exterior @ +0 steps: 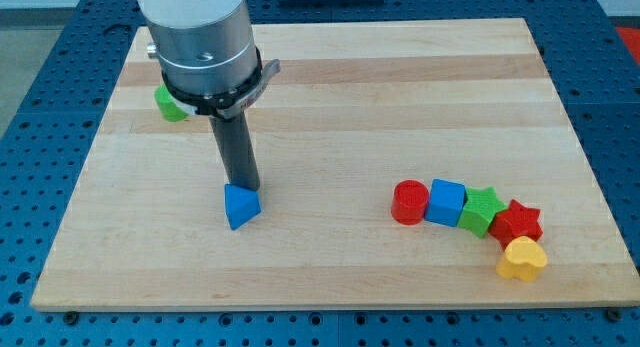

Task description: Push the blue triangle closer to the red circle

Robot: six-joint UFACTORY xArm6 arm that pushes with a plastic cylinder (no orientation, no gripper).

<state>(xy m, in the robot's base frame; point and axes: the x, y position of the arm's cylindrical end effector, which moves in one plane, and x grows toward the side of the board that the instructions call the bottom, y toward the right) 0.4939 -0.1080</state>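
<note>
Just above the blue triangle (241, 206) my tip (243, 185) (a bare rod, nothing gripped) touches it; next I must shove rightward toward the red circle (410, 202).

Between the blue triangle (241, 205) and the red circle (409, 202) you have bare board, nothing stands there. Beside the red circle, on the view's right, the blue cube (445, 202), green star (482, 209), red star (517, 223) and yellow heart (523, 258) make a touching chain.
</note>
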